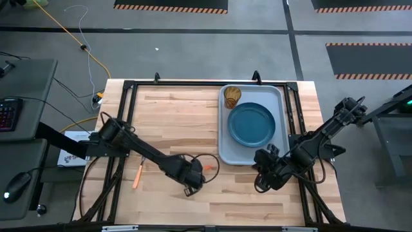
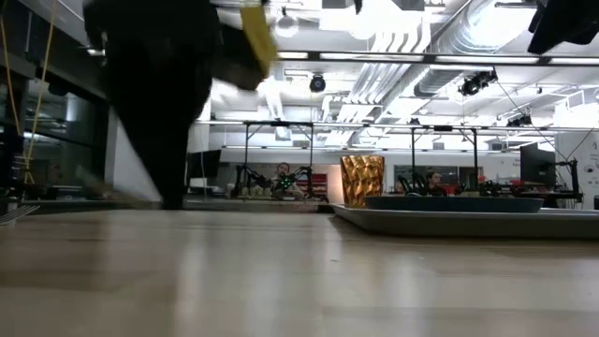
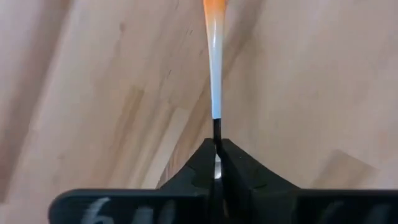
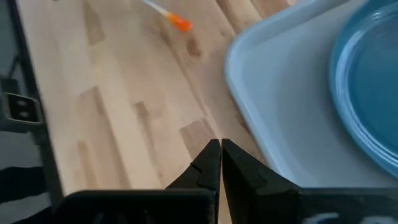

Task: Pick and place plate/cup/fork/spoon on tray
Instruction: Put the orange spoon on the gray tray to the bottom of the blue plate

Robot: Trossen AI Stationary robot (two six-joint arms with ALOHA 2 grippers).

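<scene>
The plate (image 1: 251,124) already lies in the middle of the tray (image 1: 223,152), right of centre in the high view, and the cup (image 1: 232,96) stands at the tray's upper left corner, so 2 of the 4 items are placed and the cutlery is the step in hand. The left gripper (image 1: 198,171), low and just left of centre in the high view, has its fingers pinched tight on the dark end of 1 slim utensil (image 3: 214,74), whose pale shaft and orange tip point away toward the tray. The gripped end is hidden, so I cannot tell if this is the fork or the spoon, nor if it is off the wood yet. The other utensil (image 1: 136,175) lies on the table (image 1: 167,116) at the lower left, well apart from the tray. The right gripper (image 4: 219,144) waits by the middle of the tray's lower edge, fingers together and empty. Next, the left arm likely needs to lift the piece and hand it to the right gripper.
</scene>
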